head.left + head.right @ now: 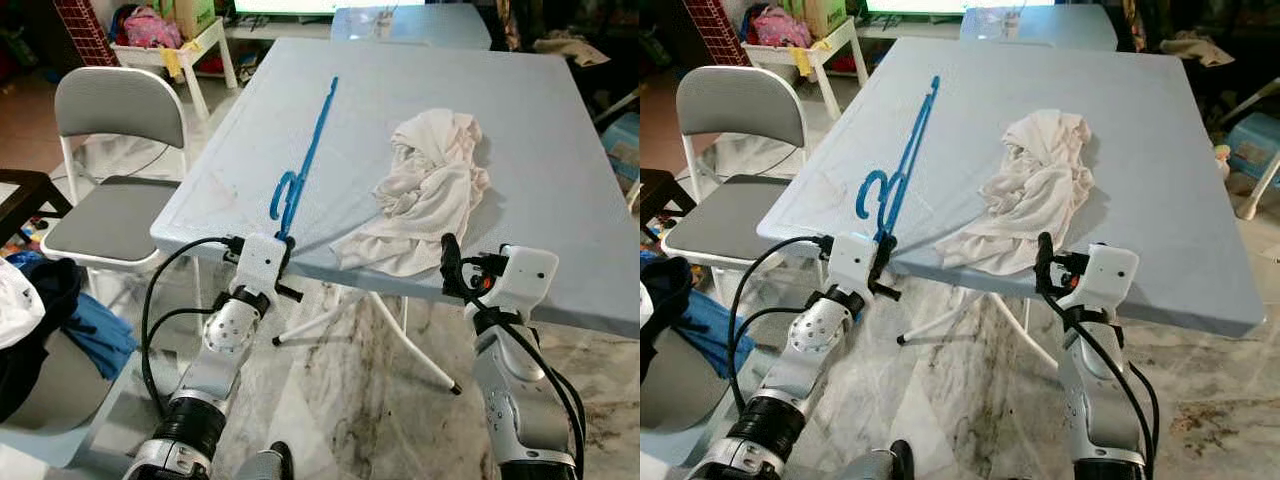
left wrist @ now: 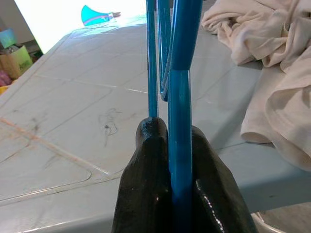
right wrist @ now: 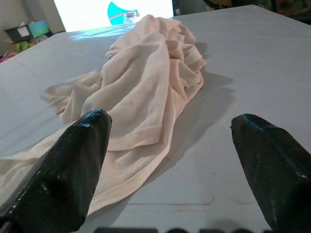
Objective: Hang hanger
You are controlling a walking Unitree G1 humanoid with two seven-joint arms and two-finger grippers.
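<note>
Hanger (image 1: 303, 160) base hidden within pinching left tool (image 2: 180, 194).

A pale blue table (image 1: 560, 150) bears a crumpled white cloth (image 1: 425, 190) near its front edge. A grey folding chair (image 1: 115, 150) stands just beside the table's left side. A second table (image 1: 410, 22) stands behind. Blue fabric (image 1: 100, 330) lies on the marble floor (image 1: 370, 400).

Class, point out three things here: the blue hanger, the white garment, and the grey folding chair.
blue hanger (image 1: 312, 140), left eye view, on its long straight bar.
white garment (image 1: 425, 190), left eye view, on the crumpled middle.
grey folding chair (image 1: 118, 102), left eye view, on the backrest.
</note>
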